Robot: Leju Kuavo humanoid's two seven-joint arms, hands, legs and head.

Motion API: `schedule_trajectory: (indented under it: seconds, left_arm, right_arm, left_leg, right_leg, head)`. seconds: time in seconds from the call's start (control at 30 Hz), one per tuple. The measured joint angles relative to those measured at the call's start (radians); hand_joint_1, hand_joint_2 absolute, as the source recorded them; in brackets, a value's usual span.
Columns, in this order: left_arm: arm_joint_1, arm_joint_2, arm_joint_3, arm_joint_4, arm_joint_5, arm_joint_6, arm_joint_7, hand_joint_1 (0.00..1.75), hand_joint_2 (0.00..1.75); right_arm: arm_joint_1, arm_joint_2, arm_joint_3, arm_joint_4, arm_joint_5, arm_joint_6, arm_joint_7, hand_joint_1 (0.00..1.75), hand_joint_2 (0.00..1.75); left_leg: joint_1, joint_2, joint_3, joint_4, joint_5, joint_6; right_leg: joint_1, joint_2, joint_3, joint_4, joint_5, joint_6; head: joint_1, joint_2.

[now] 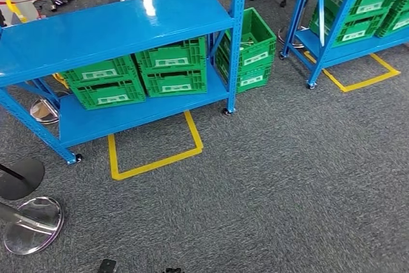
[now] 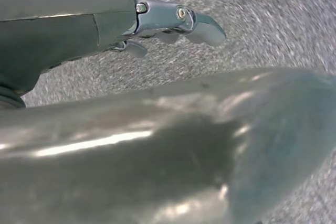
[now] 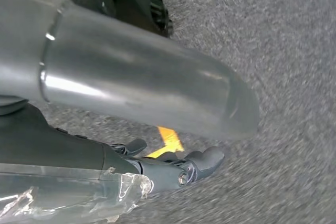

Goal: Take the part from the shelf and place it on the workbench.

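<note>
So the robot's looking at a blue shelf (image 1: 110,30) with green crates (image 1: 106,81) on its lower deck, plus a stack of two more just beside the post on the carpet (image 1: 289,177). The part itself? Can't pick it out. Something pale sits inside the top outer crate, but it's too small to call, so it's presumably in one of the crates. Handling is a guess then: probably a stiff, smallish piece, best grabbed across its middle after reaching over a crate's rim.

Both arms hang down at the robot's sides, wrist cams pointing at carpet. The left hand (image 2: 174,22) holds nothing, with its fingers stretched out fairly straight and a bit apart. The right hand (image 3: 178,163) is the same, loose and empty, over a strip of yellow tape (image 3: 168,140). No workbench to be seen.
</note>
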Motion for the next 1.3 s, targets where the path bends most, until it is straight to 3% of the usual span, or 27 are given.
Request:
schedule_trajectory:
  seconds: [0.03, 0.1, 0.17, 0.23, 0.27, 0.33, 0.4, 0.47, 0.5, 0.53, 0.6, 0.63, 0.67, 0.7, 0.77, 0.83, 0.87, 0.9, 0.97, 1.0, 1.03, 1.13, 1.17, 1.23, 1.27, 1.3]
  left_arm:
    - [0.002, 0.000, 0.002, 0.000, -0.001, 0.000, -0.001, 0.00, 0.00]
    - [0.002, 0.000, 0.007, 0.000, -0.005, 0.001, -0.002, 0.00, 0.00]
    - [0.002, 0.000, 0.011, 0.000, -0.013, 0.002, -0.003, 0.00, 0.00]
    - [0.004, 0.001, 0.014, 0.000, -0.021, 0.001, -0.003, 0.00, 0.00]
    - [0.004, 0.001, 0.014, 0.000, -0.025, 0.000, -0.003, 0.00, 0.00]
    - [0.002, 0.001, 0.017, 0.000, -0.031, -0.002, -0.003, 0.00, 0.00]
    - [0.000, 0.000, 0.019, 0.000, -0.033, -0.004, -0.003, 0.00, 0.00]
    - [0.003, 0.000, 0.021, 0.000, -0.035, -0.003, -0.003, 0.00, 0.00]
    - [0.005, 0.000, 0.022, 0.000, -0.037, -0.003, -0.003, 0.00, 0.00]
    - [0.006, 0.000, 0.024, 0.000, -0.039, -0.003, -0.003, 0.00, 0.00]
    - [0.006, 0.000, 0.030, 0.000, -0.042, -0.003, -0.002, 0.00, 0.00]
    - [0.006, 0.000, 0.032, 0.001, -0.044, -0.003, -0.002, 0.00, 0.00]
    - [0.004, 0.001, 0.034, 0.001, -0.045, -0.003, -0.002, 0.00, 0.00]
    - [0.001, 0.001, 0.035, 0.001, -0.048, -0.003, -0.002, 0.00, 0.00]
    - [-0.010, 0.002, 0.036, 0.000, -0.051, -0.002, -0.002, 0.00, 0.00]
    - [-0.017, 0.001, 0.037, 0.000, -0.053, -0.002, -0.002, 0.00, 0.00]
    - [-0.017, 0.001, 0.037, 0.000, -0.053, -0.002, -0.001, 0.00, 0.00]
    - [-0.014, 0.000, 0.037, 0.000, -0.053, -0.002, 0.000, 0.00, 0.00]
    - [-0.009, 0.000, 0.038, 0.000, -0.053, -0.002, 0.001, 0.00, 0.00]
    - [-0.007, 0.001, 0.038, 0.000, -0.053, -0.002, 0.001, 0.00, 0.00]
    - [-0.005, 0.001, 0.038, 0.000, -0.053, -0.002, 0.001, 0.00, 0.00]
    - [0.003, 0.002, 0.040, 0.001, -0.053, -0.002, 0.002, 0.00, 0.00]
    - [0.003, 0.002, 0.041, 0.001, -0.053, -0.002, 0.002, 0.00, 0.00]
    - [-0.004, -0.001, 0.041, 0.001, -0.054, -0.002, 0.003, 0.00, 0.00]
    - [-0.008, -0.001, 0.041, 0.001, -0.054, -0.001, 0.003, 0.00, 0.00]
    - [-0.010, -0.001, 0.042, 0.001, -0.054, -0.001, 0.003, 0.00, 0.00]
  right_arm:
    - [-0.001, 0.000, -0.002, 0.000, 0.002, 0.001, -0.001, 0.00, 0.00]
    - [-0.005, 0.000, -0.006, 0.000, 0.008, 0.004, -0.004, 0.00, 0.00]
    - [-0.012, 0.000, -0.010, 0.000, 0.010, 0.031, -0.008, 0.00, 0.00]
    - [-0.017, 0.000, -0.016, 0.002, 0.003, 0.100, -0.015, 0.00, 0.00]
    - [-0.018, 0.000, -0.020, 0.003, -0.003, 0.140, -0.019, 0.00, 0.00]
    - [-0.017, -0.001, -0.029, 0.008, -0.010, 0.199, -0.024, 0.00, 0.00]
    - [-0.008, -0.001, -0.038, 0.013, -0.013, 0.224, -0.025, 0.00, 0.00]
    - [0.002, -0.002, -0.046, 0.015, -0.015, 0.240, -0.026, 0.00, 0.00]
    - [0.004, -0.003, -0.050, 0.016, -0.015, 0.246, -0.027, 0.00, 0.00]
    - [0.007, -0.004, -0.054, 0.016, -0.015, 0.251, -0.027, 0.00, 0.00]
    - [0.013, -0.004, -0.060, 0.019, -0.009, 0.253, -0.027, 0.00, 0.00]
    - [0.014, -0.004, -0.062, 0.020, -0.003, 0.251, -0.026, 0.00, 0.00]
    - [0.014, -0.005, -0.063, 0.022, 0.004, 0.247, -0.026, 0.00, 0.00]
    - [0.012, -0.005, -0.063, 0.023, 0.012, 0.239, -0.027, 0.00, 0.00]
    - [0.006, -0.006, -0.063, 0.023, 0.024, 0.224, -0.029, 0.00, 0.00]
    - [0.003, -0.007, -0.063, 0.023, 0.031, 0.215, -0.032, 0.00, 0.00]
    - [0.002, -0.007, -0.063, 0.023, 0.032, 0.213, -0.032, 0.00, 0.00]
    - [0.003, -0.008, -0.063, 0.023, 0.033, 0.212, -0.032, 0.00, 0.00]
    - [0.006, -0.008, -0.063, 0.023, 0.034, 0.212, -0.032, 0.00, 0.00]
    - [0.008, -0.008, -0.063, 0.023, 0.034, 0.212, -0.032, 0.00, 0.00]
    - [0.010, -0.008, -0.063, 0.023, 0.034, 0.212, -0.032, 0.00, 0.00]
    - [0.011, -0.008, -0.063, 0.023, 0.035, 0.211, -0.032, 0.00, 0.00]
    - [0.010, -0.008, -0.063, 0.023, 0.035, 0.211, -0.032, 0.00, 0.00]
    - [0.005, -0.009, -0.063, 0.023, 0.036, 0.207, -0.034, 0.00, 0.00]
    - [0.002, -0.009, -0.063, 0.023, 0.038, 0.204, -0.035, 0.00, 0.00]
    - [-0.002, -0.009, -0.063, 0.023, 0.041, 0.201, -0.036, 0.00, 0.00]
  left_leg:
    - [-0.003, 0.008, 0.027, -0.067, 0.045, 0.007]
    - [-0.012, 0.024, 0.080, -0.175, 0.080, 0.019]
    - [-0.017, 0.028, 0.101, -0.209, 0.059, 0.028]
    - [-0.012, 0.021, 0.119, -0.224, 0.047, 0.038]
    - [-0.009, 0.017, 0.133, -0.231, 0.041, 0.043]
    - [-0.004, 0.009, 0.160, -0.243, 0.025, 0.051]
    - [-0.003, -0.003, 0.191, -0.247, 0.000, 0.054]
    - [-0.002, -0.016, 0.231, -0.247, -0.031, 0.053]
    - [-0.002, -0.021, 0.254, -0.247, -0.047, 0.052]
    - [-0.002, -0.024, 0.277, -0.247, -0.065, 0.050]
    - [-0.004, -0.030, 0.316, -0.244, -0.105, 0.042]
    - [-0.005, -0.031, 0.333, -0.247, -0.125, 0.037]
    - [-0.006, -0.032, 0.347, -0.246, -0.135, 0.032]
    - [-0.006, -0.033, 0.354, -0.240, -0.136, 0.026]
    - [-0.005, -0.025, 0.327, -0.166, -0.103, 0.016]
    - [-0.004, -0.012, 0.237, -0.032, -0.086, 0.006]
    - [-0.003, -0.007, 0.185, 0.025, -0.107, 0.001]
    - [-0.001, -0.006, 0.139, 0.061, -0.150, -0.001]
    - [-0.001, -0.005, 0.073, 0.067, -0.241, -0.002]
    - [-0.001, -0.005, 0.054, 0.040, -0.258, 0.000]
    - [-0.001, -0.004, 0.043, -0.002, -0.231, 0.003]
    - [-0.004, 0.017, 0.038, -0.165, 0.011, 0.014]
    - [-0.004, 0.019, 0.047, -0.198, 0.057, 0.016]
    - [-0.001, 0.005, 0.086, -0.222, 0.051, 0.021]
    - [0.001, -0.005, 0.111, -0.230, 0.045, 0.027]
    - [0.002, -0.014, 0.133, -0.235, 0.038, 0.034]
  right_leg:
    - [0.000, -0.009, 0.014, -0.003, -0.012, 0.003]
    - [0.003, -0.021, 0.036, -0.013, -0.034, 0.011]
    - [0.006, -0.027, 0.058, -0.026, -0.038, 0.024]
    - [0.007, -0.021, 0.067, -0.010, -0.021, 0.038]
    - [0.007, -0.007, 0.047, 0.031, -0.007, 0.042]
    - [0.006, 0.027, -0.040, 0.165, -0.005, 0.043]
    - [0.006, 0.045, -0.137, 0.272, -0.072, 0.043]
    - [0.006, 0.048, -0.197, 0.281, -0.147, 0.043]
    - [0.006, 0.048, -0.212, 0.252, -0.149, 0.044]
    - [0.005, 0.048, -0.220, 0.206, -0.110, 0.045]
    - [0.002, 0.045, -0.229, 0.102, 0.045, 0.044]
    - [0.002, 0.044, -0.225, 0.072, 0.104, 0.040]
    - [0.003, 0.043, -0.219, 0.057, 0.132, 0.033]
    - [0.003, 0.044, -0.205, 0.059, 0.124, 0.025]
    - [0.001, 0.046, -0.178, 0.052, 0.110, 0.011]
    - [-0.002, 0.045, -0.144, 0.042, 0.092, 0.000]
    - [-0.002, 0.045, -0.125, 0.035, 0.079, -0.003]
    - [-0.003, 0.046, -0.102, 0.027, 0.066, -0.004]
    - [-0.004, 0.049, -0.050, 0.010, 0.036, -0.003]
    - [-0.005, 0.050, -0.022, 0.002, 0.019, -0.001]
    - [-0.006, 0.049, 0.007, -0.008, 0.002, 0.002]
    - [-0.002, 0.049, 0.087, -0.040, -0.054, 0.012]
    - [0.000, 0.048, 0.120, -0.049, -0.062, 0.018]
    - [0.002, 0.045, 0.161, -0.036, -0.047, 0.034]
    - [0.002, 0.045, 0.161, 0.003, -0.027, 0.040]
    - [0.002, 0.045, 0.135, 0.059, -0.018, 0.043]
  head:
    - [0.000, 0.000]
    - [0.001, 0.000]
    - [0.002, 0.000]
    - [0.003, 0.000]
    - [0.005, 0.000]
    - [0.010, 0.000]
    - [0.013, 0.000]
    - [0.015, 0.000]
    - [0.016, 0.000]
    - [0.017, 0.000]
    - [0.020, 0.000]
    - [0.020, 0.000]
    - [0.019, 0.000]
    - [0.018, 0.000]
    - [0.015, 0.000]
    - [0.012, 0.000]
    - [0.010, 0.000]
    - [0.010, 0.000]
    - [0.010, 0.000]
    - [0.009, 0.000]
    - [0.009, 0.000]
    - [0.006, 0.000]
    - [0.005, 0.000]
    - [0.009, 0.000]
    - [0.012, 0.000]
    - [0.017, 0.000]
